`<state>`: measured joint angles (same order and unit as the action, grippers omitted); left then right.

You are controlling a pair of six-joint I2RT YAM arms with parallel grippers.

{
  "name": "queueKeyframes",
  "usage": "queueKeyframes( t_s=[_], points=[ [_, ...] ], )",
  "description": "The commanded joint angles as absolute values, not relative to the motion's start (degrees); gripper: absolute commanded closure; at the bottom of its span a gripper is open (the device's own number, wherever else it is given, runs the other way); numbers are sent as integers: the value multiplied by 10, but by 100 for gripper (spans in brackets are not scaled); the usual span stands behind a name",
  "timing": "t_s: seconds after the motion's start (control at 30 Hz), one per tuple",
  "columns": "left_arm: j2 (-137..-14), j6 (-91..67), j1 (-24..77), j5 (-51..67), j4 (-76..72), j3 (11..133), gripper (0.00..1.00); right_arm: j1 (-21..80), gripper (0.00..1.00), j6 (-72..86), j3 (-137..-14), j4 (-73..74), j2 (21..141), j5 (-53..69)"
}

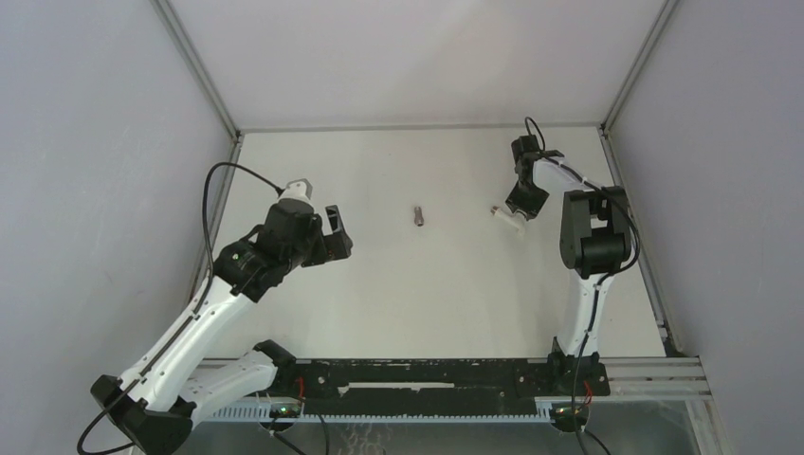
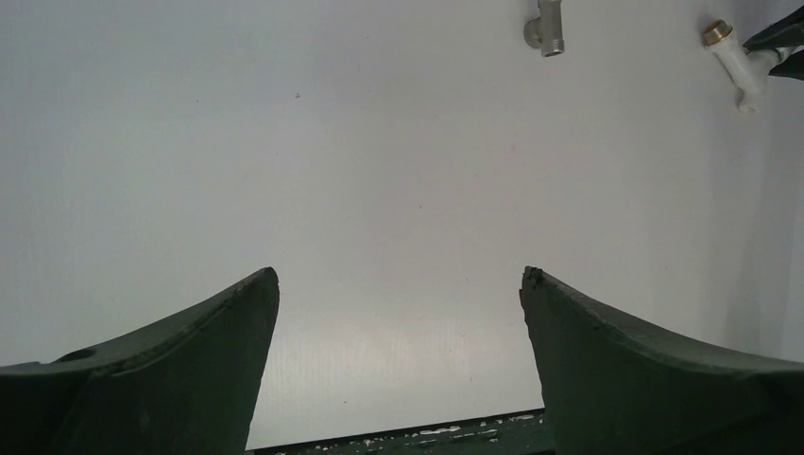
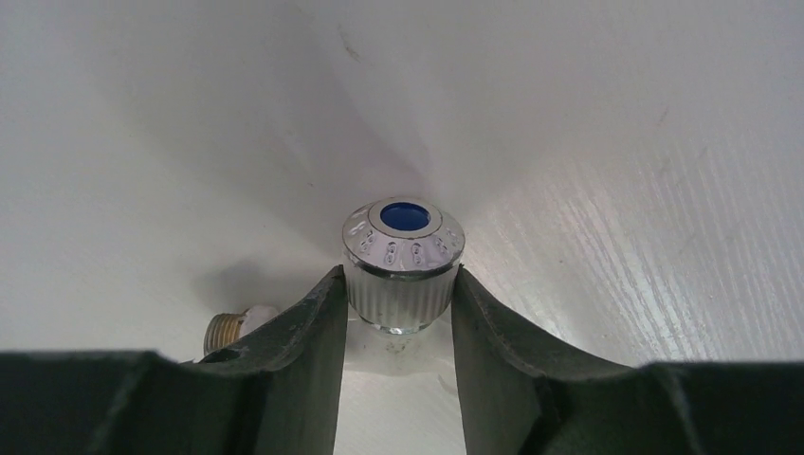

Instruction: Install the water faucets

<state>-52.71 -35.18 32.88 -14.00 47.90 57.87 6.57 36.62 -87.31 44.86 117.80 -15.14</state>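
right gripper [image 3: 398, 277] pinching tap [image 3: 402, 248] by its chrome knob | fitting [image 1: 418, 216] loose at centre of table [image 1: 427, 294] | left gripper [image 2: 398, 277] spread, hovering, empty | advice: lift gently, left steadies fitting, line up brass thread squarely

white tap [image 1: 509, 217] — chrome knob, blue cap, brass thread — at right, grey metal fitting [image 1: 418, 215] lying mid-table
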Motion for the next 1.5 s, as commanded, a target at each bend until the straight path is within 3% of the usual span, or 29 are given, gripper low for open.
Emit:
queueKeyframes(
  t_s=[0.0, 0.13, 0.37, 0.5, 1.0, 1.33, 1.47],
  points=[
    [-537, -354, 334, -131, 463, 628, 0, 69, 53, 368, -863, 435, 1177, -160],
    [-540, -355, 347, -134, 445, 636, 0, 72, 60, 349, -849, 421, 1159, -144],
    [-535, -342, 370, -53, 357, 617, 0, 84, 100, 306, -801, 377, 1103, -79],
    [-578, -324, 370, 11, 375, 658, 0, 123, 100, 275, -772, 361, 1038, -55],
    [-675, -363, 380, 161, 211, 589, 1, 342, 100, 317, -753, 347, 891, 59],
    [-717, -361, 379, 199, 175, 573, 35, 368, 100, 326, -752, 366, 864, 71],
    [-737, -372, 377, 215, 156, 566, 37, 371, 100, 320, -753, 367, 855, 71]
  ],
)
